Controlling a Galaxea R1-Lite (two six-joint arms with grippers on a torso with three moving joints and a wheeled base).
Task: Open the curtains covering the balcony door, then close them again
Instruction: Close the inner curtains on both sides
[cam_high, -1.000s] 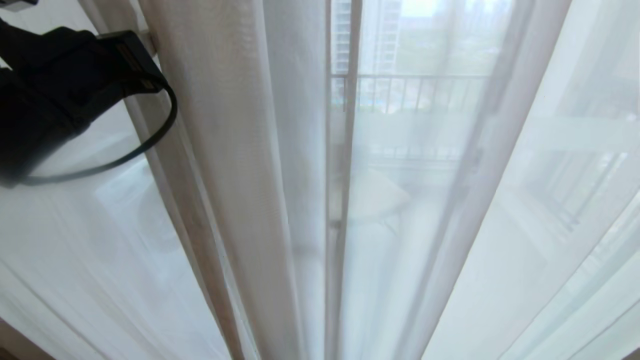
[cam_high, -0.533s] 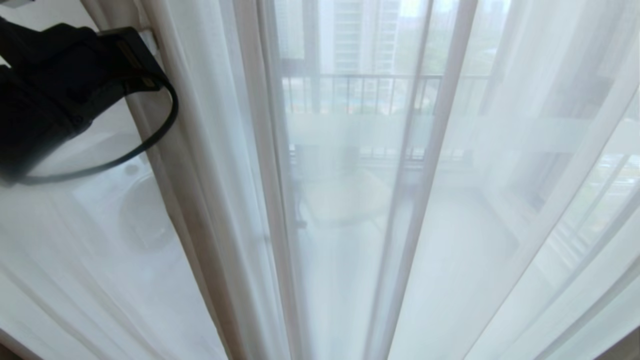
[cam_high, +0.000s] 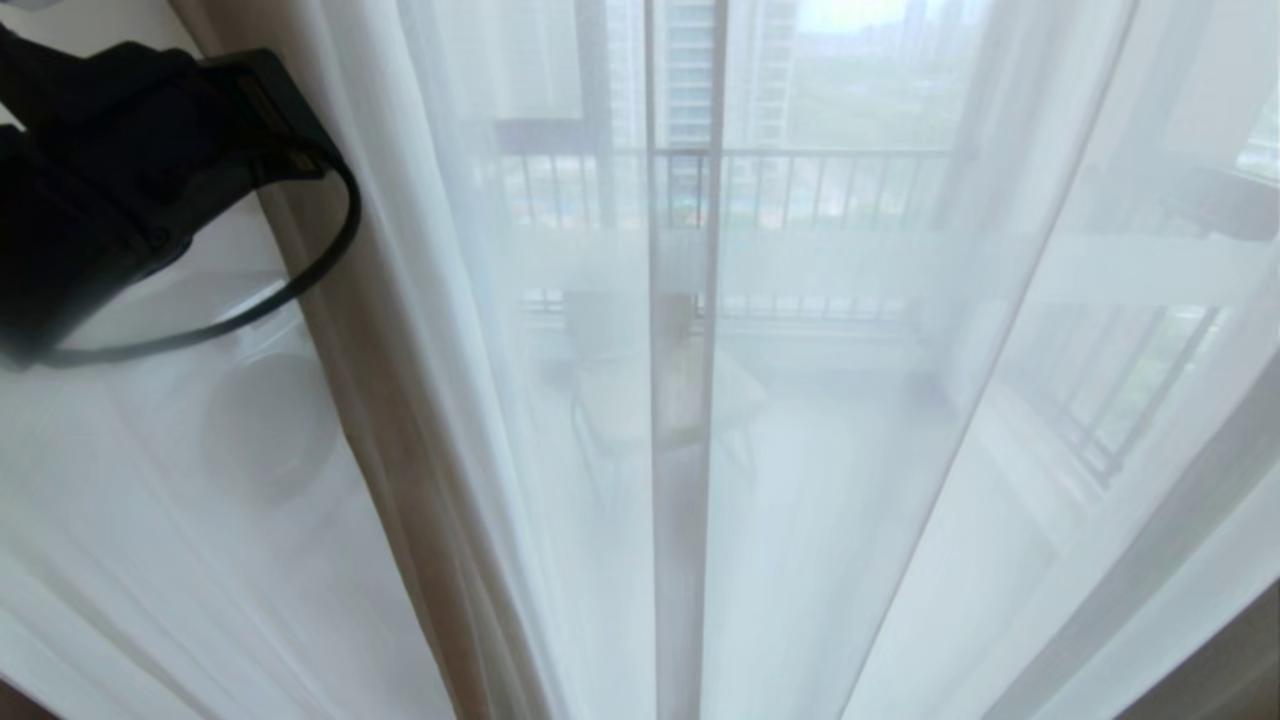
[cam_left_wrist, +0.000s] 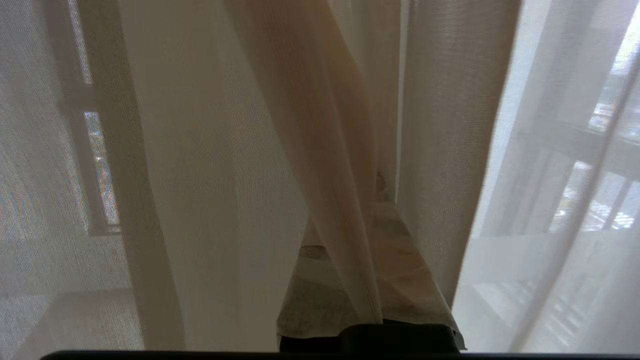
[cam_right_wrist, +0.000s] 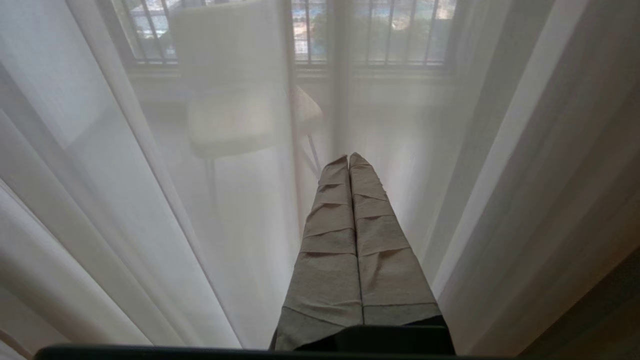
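White sheer curtains (cam_high: 860, 470) hang across the whole head view. Behind them the balcony door (cam_high: 850, 262) shows dimly with its frosted band. My left arm (cam_high: 120, 180) reaches in at the upper left, its fingers hidden in a bunched fold (cam_high: 400, 400). In the left wrist view my left gripper (cam_left_wrist: 367, 220) is shut on a hanging fold of sheer curtain (cam_left_wrist: 350, 260) that runs between its tape-wrapped fingers (cam_left_wrist: 420, 285). My right gripper (cam_right_wrist: 348, 157) is shut with nothing in it, pointing at the sheers from close by.
A balcony railing (cam_high: 820, 185) and a chair (cam_right_wrist: 235, 120) show faintly through the fabric. A darker brownish strip (cam_high: 1230, 660) edges the lower right corner. Sheer folds hang close on both sides of each gripper.
The balcony seen through the sheers has slid left across the picture, so the camera has moved. The sheer folds have spread and shifted. My left arm keeps its place in the picture.
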